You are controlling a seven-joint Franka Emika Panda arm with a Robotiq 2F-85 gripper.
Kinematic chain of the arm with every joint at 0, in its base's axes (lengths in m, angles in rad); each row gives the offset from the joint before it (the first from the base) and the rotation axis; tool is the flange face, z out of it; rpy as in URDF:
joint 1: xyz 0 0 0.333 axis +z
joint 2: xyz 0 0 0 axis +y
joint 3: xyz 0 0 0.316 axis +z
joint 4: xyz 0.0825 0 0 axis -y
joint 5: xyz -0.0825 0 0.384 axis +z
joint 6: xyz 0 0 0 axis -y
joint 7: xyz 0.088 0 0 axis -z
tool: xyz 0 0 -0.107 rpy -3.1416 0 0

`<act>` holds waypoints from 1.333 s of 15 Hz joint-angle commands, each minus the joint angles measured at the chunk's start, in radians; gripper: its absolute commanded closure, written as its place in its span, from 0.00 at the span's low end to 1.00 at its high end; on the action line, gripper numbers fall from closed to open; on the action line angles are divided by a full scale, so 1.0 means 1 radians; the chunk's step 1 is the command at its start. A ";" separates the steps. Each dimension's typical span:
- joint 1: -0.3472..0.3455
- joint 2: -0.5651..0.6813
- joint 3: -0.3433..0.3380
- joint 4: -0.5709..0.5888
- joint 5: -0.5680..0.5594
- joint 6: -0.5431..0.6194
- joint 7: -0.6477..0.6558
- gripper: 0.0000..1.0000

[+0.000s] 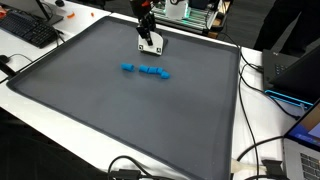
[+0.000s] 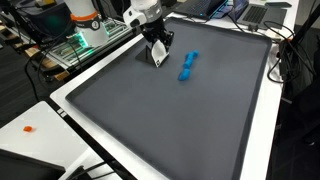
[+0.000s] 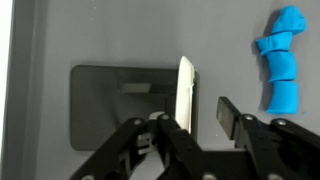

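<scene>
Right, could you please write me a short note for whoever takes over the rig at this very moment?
Gripper: open, low over the grey mat near one edge, jaws either side of a white scraper.
White scraper: on edge between the jaws, with a gap on one side; I cannot tell whether it rests on the mat.
Blue dough pieces: lying on the mat beside the gripper, untouched.
Done: the scraper is not clamped.
Left: the gripper is not yet clear of the scraper.

Grey mat matt, smooth; blue pieces dough; white scraper smooth.
</scene>
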 commanded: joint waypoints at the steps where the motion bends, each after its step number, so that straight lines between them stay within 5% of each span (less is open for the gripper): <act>1: -0.001 -0.040 -0.010 -0.019 -0.033 0.005 0.008 0.19; 4: -0.006 -0.081 -0.017 -0.016 -0.084 -0.030 0.045 0.00; 12: -0.032 -0.203 -0.014 0.015 -0.377 -0.167 0.157 0.00; 20: 0.001 -0.302 0.008 0.096 -0.410 -0.257 -0.219 0.00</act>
